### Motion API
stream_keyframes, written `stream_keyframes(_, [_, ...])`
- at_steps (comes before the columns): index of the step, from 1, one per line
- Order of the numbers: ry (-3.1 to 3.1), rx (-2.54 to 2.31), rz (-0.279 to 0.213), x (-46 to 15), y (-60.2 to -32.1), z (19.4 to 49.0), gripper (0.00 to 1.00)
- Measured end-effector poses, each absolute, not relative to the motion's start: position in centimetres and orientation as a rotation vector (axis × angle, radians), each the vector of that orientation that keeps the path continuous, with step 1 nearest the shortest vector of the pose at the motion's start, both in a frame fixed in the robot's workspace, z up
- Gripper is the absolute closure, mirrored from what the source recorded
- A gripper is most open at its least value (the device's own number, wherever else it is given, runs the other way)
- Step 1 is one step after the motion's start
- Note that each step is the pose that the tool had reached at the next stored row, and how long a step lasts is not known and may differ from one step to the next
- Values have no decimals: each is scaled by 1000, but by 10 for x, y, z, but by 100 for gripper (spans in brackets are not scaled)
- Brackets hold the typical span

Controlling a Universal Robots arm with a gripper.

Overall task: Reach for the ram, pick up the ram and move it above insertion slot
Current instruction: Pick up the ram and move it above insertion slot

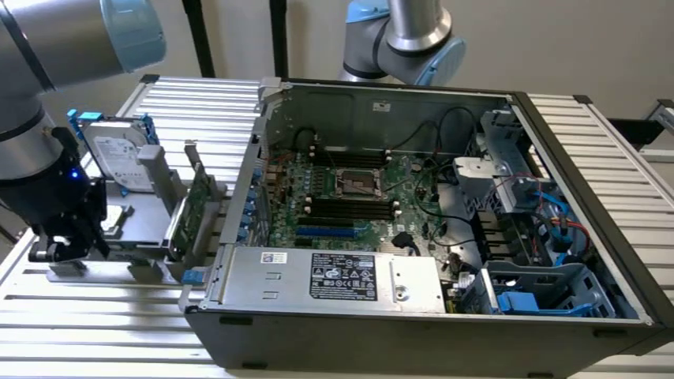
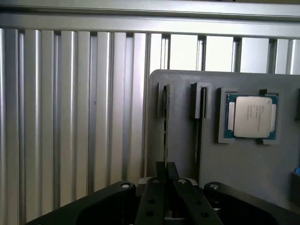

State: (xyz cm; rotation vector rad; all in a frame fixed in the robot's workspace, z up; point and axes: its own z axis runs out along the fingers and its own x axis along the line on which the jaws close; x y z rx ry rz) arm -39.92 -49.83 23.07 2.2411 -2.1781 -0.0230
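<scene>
Ram [image 2: 165, 123]: held on edge just above a narrow slot of the grey holder [image 2: 243, 173], seen end-on as a thin line running down between the claw's fingers.
Claw [image 2: 166, 165]: sat low over the holder with its fingers drawn close about the ram's upper edge. It looked clenched on the ram, though the bite itself was hard to make out from that angle.
Arm [image 1: 31, 158]: reached down at the exterior view's left, near the hard drive [image 1: 116, 154] and the green card [image 1: 195, 209].
Neighbours: a second thin stick [image 2: 200, 123] stood in the next slot, just beside the ram. A processor chip [image 2: 252, 117] lay in its own recess past that.
Counter [image 2: 70, 117]: ribbed metal that carried the holder.
Computer [image 1: 421, 332]: lay open, with its dark memory slots [image 1: 348, 209] on the board, well apart from the claw.
Step in hand: judged to be the pick-up. The reach appeared complete and the ram was already out of its slot.
Next move called for: a further straight lift with no tilt, since the second stick stood so close. The carry would also have needed enough height to clear the computer's side wall.
</scene>
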Motion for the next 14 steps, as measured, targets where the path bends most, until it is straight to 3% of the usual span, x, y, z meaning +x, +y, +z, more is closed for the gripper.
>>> stream_keyframes(14, [-2178,2240,-26,-378,-499,294,87])
